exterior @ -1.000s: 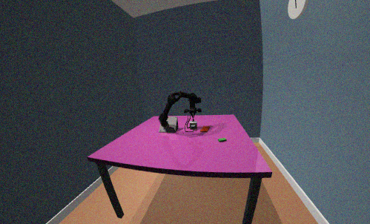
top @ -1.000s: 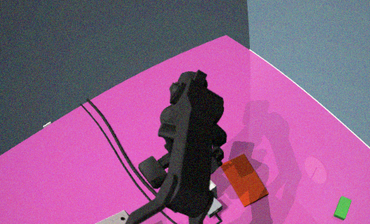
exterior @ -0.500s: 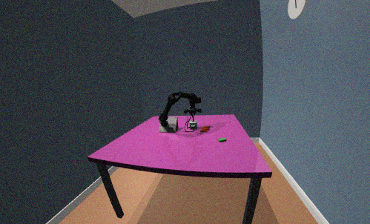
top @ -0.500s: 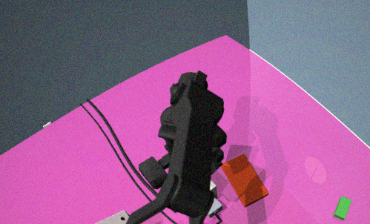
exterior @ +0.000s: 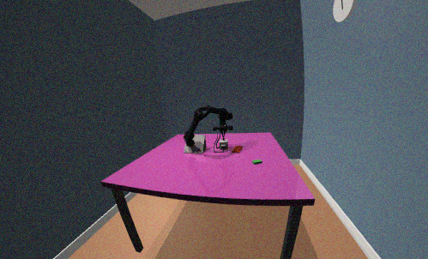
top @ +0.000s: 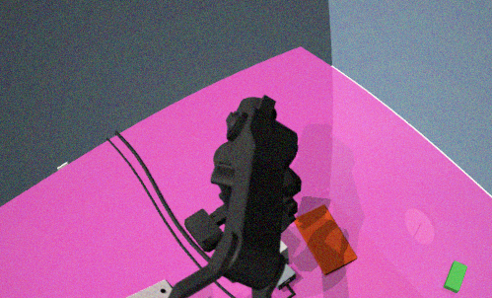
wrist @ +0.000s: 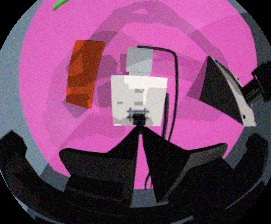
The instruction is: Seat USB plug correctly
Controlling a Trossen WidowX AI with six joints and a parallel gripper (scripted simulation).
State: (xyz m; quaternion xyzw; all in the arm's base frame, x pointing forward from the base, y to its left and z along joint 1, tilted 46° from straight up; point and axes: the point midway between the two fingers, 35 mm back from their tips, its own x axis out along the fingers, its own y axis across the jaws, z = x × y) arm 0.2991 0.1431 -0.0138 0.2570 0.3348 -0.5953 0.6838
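Left of centre in the wrist view lies an orange block (wrist: 85, 72). At centre, my gripper (wrist: 139, 129) is nearly closed on the USB plug (wrist: 139, 116) above the power cube (wrist: 138, 100). I judge it small, rigid, light: grip its flat sides.

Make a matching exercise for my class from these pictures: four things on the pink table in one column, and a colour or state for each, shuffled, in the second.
Column 1:
1. tool
2. power cube
3. flat block beside the cube
4. small block near the table edge

Column 2:
A. green
B. white, with dark cables running from it
C. shut on the USB plug
D. orange-red

Pairs: 1-C, 2-B, 3-D, 4-A
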